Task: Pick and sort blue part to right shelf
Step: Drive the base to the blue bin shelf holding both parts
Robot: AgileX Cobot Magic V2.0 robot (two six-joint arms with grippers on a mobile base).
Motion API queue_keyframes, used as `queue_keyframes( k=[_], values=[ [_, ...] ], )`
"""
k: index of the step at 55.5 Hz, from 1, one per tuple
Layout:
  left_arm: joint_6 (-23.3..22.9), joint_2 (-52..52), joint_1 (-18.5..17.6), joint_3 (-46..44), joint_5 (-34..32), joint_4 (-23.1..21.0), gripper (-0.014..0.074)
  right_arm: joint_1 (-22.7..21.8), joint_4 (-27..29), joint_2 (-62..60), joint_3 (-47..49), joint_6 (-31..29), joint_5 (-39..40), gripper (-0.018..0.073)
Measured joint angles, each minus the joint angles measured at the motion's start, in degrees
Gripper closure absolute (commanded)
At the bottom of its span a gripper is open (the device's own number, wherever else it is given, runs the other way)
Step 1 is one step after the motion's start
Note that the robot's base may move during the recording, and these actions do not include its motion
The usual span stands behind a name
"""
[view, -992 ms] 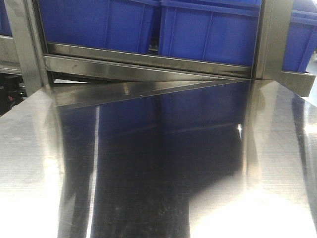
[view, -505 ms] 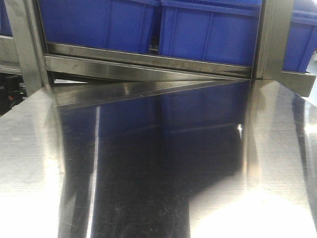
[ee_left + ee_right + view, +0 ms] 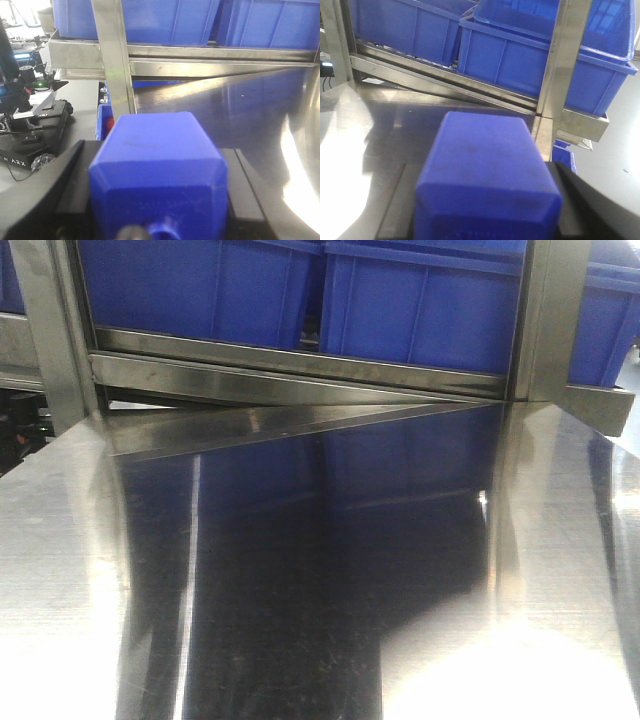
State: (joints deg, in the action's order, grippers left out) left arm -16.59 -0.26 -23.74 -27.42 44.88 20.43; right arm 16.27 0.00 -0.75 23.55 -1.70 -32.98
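Observation:
A chunky blue part (image 3: 155,145) with bevelled edges fills the left wrist view, and my left gripper (image 3: 158,167) is shut on it, with black fingers (image 3: 70,170) pressed against both of its sides. In the right wrist view a second blue part (image 3: 485,145) sits the same way in my right gripper (image 3: 485,177), which is shut on it. Both parts hang above the shiny steel table (image 3: 300,590), facing the steel shelf (image 3: 300,365). Neither gripper appears in the front view.
Blue bins (image 3: 420,300) stand side by side on the shelf rail, between upright steel posts (image 3: 545,320). Small blue bins (image 3: 102,120) sit low beyond the table's left edge, beside another robot base (image 3: 30,125) on the floor.
The front view has shifted very slightly. Nothing else differs.

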Motion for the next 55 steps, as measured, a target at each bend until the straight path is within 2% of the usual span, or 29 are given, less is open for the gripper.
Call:
queue_keyframes(
  k=[27,39,55],
  values=[
    [0.00,0.00,0.00,0.00,0.00,0.07,0.0260,0.00,0.00,0.00,0.00,0.00,0.04,0.0385],
    [0.00,0.00,1.83,0.10,0.00,0.07,0.0260,0.00,0.00,0.00,0.00,0.00,-0.08,0.0385],
    [0.00,0.00,1.92,0.10,0.00,0.07,0.0260,0.00,0.00,0.00,0.00,0.00,-0.08,0.0385]
  ],
)
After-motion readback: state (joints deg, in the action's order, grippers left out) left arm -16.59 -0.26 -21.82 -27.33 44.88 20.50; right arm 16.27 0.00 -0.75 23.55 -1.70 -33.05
